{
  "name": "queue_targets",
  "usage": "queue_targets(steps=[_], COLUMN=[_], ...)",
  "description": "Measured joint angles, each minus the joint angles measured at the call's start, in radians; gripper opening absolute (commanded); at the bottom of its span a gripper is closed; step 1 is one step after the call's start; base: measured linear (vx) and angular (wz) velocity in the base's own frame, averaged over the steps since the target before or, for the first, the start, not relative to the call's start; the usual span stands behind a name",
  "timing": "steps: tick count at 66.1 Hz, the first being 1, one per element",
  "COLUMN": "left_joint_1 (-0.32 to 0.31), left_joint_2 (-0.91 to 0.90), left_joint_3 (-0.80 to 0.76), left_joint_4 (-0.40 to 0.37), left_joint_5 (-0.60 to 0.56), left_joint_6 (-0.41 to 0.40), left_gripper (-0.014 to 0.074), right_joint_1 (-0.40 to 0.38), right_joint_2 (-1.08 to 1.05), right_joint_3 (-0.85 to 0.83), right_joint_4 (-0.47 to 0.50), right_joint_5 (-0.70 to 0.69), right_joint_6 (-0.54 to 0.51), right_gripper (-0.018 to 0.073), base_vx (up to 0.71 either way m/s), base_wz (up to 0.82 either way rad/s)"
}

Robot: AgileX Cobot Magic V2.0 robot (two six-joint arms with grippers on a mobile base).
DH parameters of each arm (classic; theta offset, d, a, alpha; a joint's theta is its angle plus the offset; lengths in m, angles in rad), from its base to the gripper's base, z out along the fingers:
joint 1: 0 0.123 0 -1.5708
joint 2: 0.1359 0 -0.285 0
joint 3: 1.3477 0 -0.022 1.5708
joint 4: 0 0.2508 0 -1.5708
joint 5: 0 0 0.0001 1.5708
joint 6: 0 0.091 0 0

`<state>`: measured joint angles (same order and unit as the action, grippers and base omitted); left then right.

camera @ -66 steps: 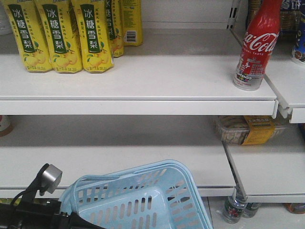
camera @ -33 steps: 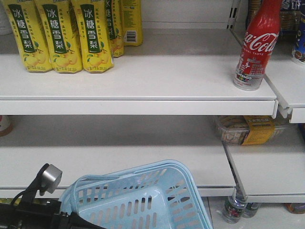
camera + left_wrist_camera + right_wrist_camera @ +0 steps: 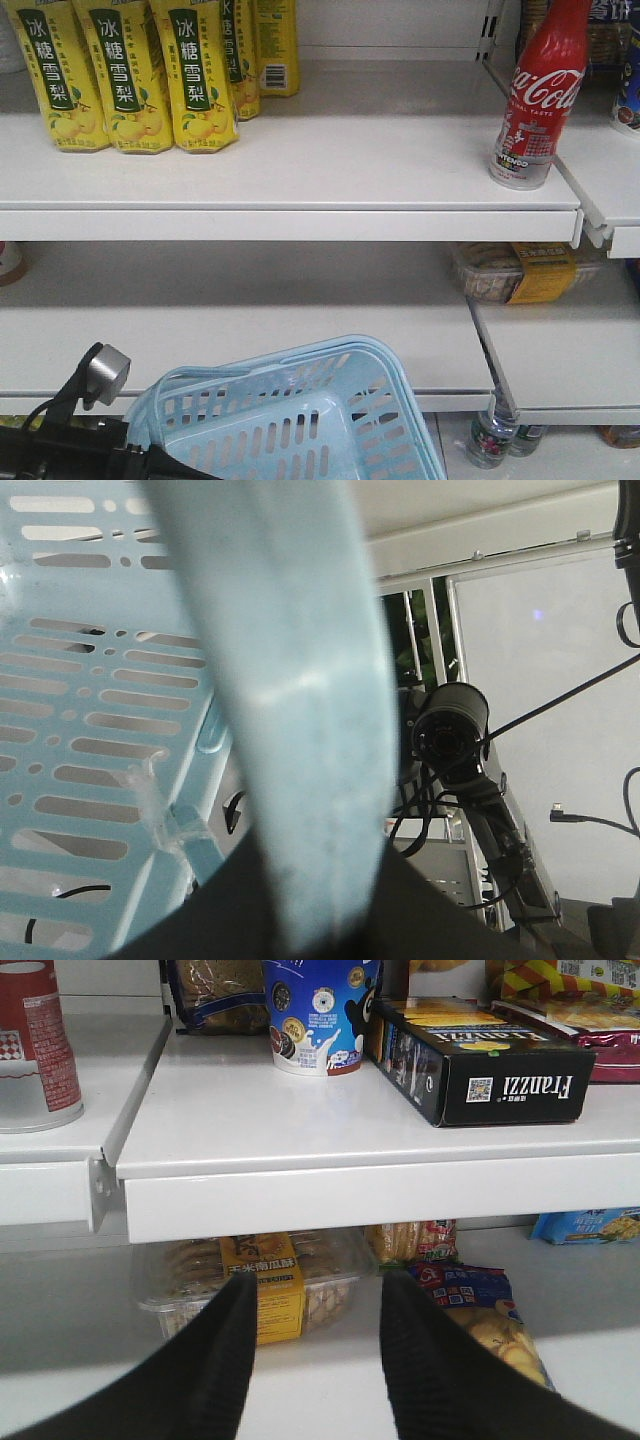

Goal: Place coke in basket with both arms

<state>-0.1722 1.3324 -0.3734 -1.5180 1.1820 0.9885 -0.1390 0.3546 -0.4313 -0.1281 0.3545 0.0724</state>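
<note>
Coke [image 3: 35, 1045]: upright on shelf [image 3: 50, 1175], up-left of right fingers [image 3: 215, 1360], well apart.
Right gripper [image 3: 315, 1360]: fingers spread, empty.
Left gripper [image 3: 132, 460]: at basket [image 3: 300, 420]; grip unclear.

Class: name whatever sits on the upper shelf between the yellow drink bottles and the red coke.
Nothing: the front view shows bare white shelf between yellow bottles and coke.

coke [image 3: 538, 95]: cap cropped at top right of front view.
basket [image 3: 300, 420]: lower half cut by bottom edge; handle a blur in left wrist view.
left end effector [image 3: 330, 920]: dark blur at bottom, grip unreadable.
right end effector [image 3: 315, 1360]: rear cropped at bottom edge.
</note>
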Motion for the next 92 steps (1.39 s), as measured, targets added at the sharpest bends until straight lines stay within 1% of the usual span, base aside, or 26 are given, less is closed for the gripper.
queue_targets(steps=[13, 25, 30, 36, 43, 55, 61, 71, 81, 92], left_joint_1=[0.0, 0.0, 0.0, 0.0, 0.0, 0.0, 0.0, 0.0, 0.0, 0.0], left_joint_2=[0.0, 0.0, 0.0, 0.0, 0.0, 0.0, 0.0, 0.0, 0.0, 0.0], left_joint_3=[0.0, 0.0, 0.0, 0.0, 0.0, 0.0, 0.0, 0.0, 0.0, 0.0], left_joint_4=[0.0, 0.0, 0.0, 0.0, 0.0, 0.0, -0.001, -0.001, -0.001, -0.001], left_joint_5=[0.0, 0.0, 0.0, 0.0, 0.0, 0.0, -0.001, -0.001, 0.0, 0.0], left_joint_6=[0.0, 0.0, 0.0, 0.0, 0.0, 0.0, 0.0, 0.0, 0.0, 0.0], left_gripper=[-0.0006, -0.0006, -0.0006, -0.0006, -0.0006, -0.0006, -0.0006, -0.0006, -0.0006, -0.0006], right_joint_1=[0.0, 0.0, 0.0, 0.0, 0.0, 0.0, 0.0, 0.0, 0.0, 0.0], right_joint_2=[0.0, 0.0, 0.0, 0.0, 0.0, 0.001, 0.01, 0.054, 0.104, 0.144], right_joint_3=[0.0, 0.0, -0.001, -0.01, -0.033, -0.075, -0.086, -0.088, -0.113, -0.19], right_joint_4=[0.0, 0.005, 0.04, 0.112, 0.183, 0.253, 0.278, 0.325, 0.421, 0.544], right_joint_5=[0.016, 0.021, 0.021, 0.021, 0.023, 0.062, 0.079, 0.095, 0.092, 0.057], right_joint_6=[0.0, 0.0, 0.001, -0.001, -0.065, -0.265, -0.315, -0.385, -0.448, -0.503], right_gripper=[0.0442, 0.0455, 0.0455, 0.0455, 0.0459, 0.0517, 0.0556, 0.0587, 0.0587, 0.0587], base_vx=[0.0, 0.0, 0.0, 0.0, 0.0, 0.0, 0.0, 0.0, 0.0, 0.0], base_wz=[0.0, 0.0, 0.0, 0.0, 0.0, 0.0, 0.0, 0.0, 0.0, 0.0])
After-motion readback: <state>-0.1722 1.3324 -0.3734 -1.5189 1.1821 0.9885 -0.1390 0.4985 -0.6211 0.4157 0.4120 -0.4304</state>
